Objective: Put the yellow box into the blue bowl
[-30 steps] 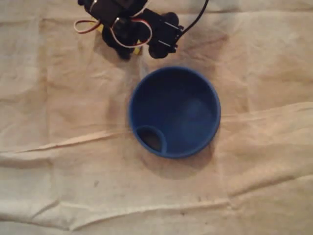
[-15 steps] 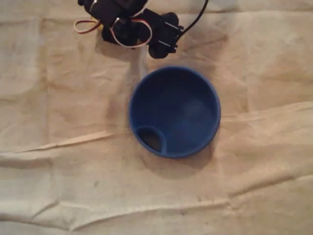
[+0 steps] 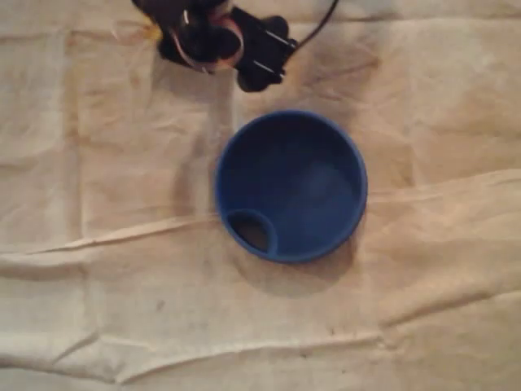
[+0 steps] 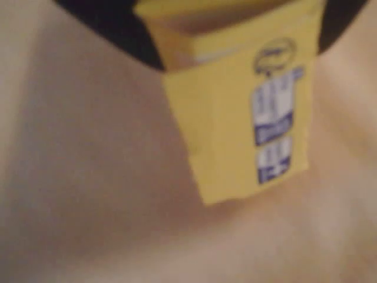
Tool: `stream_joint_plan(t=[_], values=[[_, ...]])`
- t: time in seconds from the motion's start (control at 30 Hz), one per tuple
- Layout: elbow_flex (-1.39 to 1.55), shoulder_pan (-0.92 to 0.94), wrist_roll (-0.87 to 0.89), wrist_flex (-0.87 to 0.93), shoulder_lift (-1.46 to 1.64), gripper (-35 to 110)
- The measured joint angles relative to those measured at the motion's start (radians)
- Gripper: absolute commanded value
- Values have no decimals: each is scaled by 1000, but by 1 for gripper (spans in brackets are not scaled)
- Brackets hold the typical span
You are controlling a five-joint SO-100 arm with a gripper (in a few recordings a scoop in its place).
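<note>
Wrist view: my gripper point(image 4: 227, 23) clamps the yellow box point(image 4: 235, 118) above the cloth point(image 4: 88, 194); carrying it into the empty blue bowl point(image 3: 291, 186) remains.

**Black arm, looped wires**

The arm point(image 3: 218, 39) is black and blocky, with rounded motor housings. Thin white and red wires point(image 3: 189, 49) loop across it, and one black cable point(image 3: 320, 21) leaves it. In the wrist view the fingers point(image 4: 115, 29) are black and blurred.

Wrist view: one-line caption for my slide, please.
Gripper holding a yellow box with blue print above the beige cloth, picture slightly blurred.
</note>
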Motion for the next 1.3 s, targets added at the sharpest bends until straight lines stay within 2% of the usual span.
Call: stream_joint_plan(t=[0.63,1.0,1.3], values=[[0,-11,0,57,474,0],[0,-216,0,49,492,0],[0,-371,0,-84,492,0]])
